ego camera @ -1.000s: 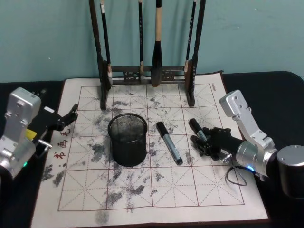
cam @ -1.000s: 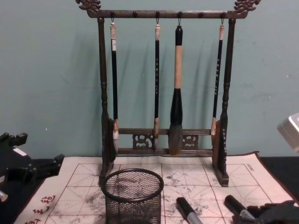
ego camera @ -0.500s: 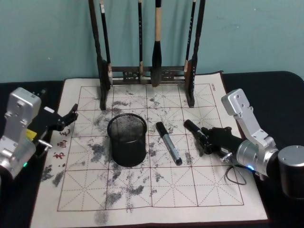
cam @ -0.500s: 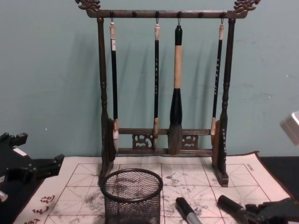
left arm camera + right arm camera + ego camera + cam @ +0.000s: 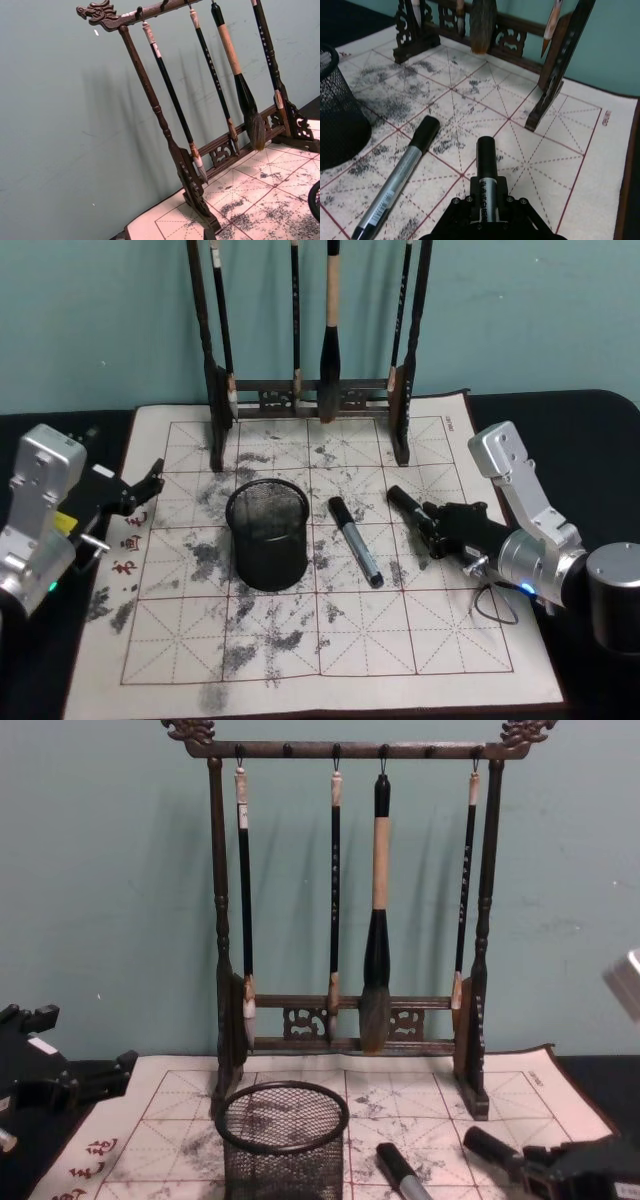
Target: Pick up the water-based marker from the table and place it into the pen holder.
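Note:
My right gripper [image 5: 438,527] is shut on a water-based marker [image 5: 406,503], a grey barrel with a black cap. It holds the marker just above the table's calligraphy mat [image 5: 300,660], cap toward the brush rack. The marker [image 5: 486,159] sticks out past the gripper [image 5: 487,212], and from the chest it [image 5: 490,1148] shows low at the right. The black mesh pen holder [image 5: 267,533] stands upright left of it, also seen as the pen holder [image 5: 285,1138] [image 5: 335,125]. Another marker [image 5: 356,542] lies flat between holder and gripper. My left gripper [image 5: 150,482] rests open at the mat's left edge.
A tall dark wooden brush rack [image 5: 310,390] hung with several brushes stands along the mat's far edge, also the rack [image 5: 350,890] [image 5: 200,125]. The lying marker [image 5: 400,180] is close beside the held one. The mat's near half is bare, ink-stained paper.
My right gripper has lifted slightly and shifted toward the rack with the marker in it; the marker's cap now sits higher and farther left. The left arm, holder and lying marker have not moved.

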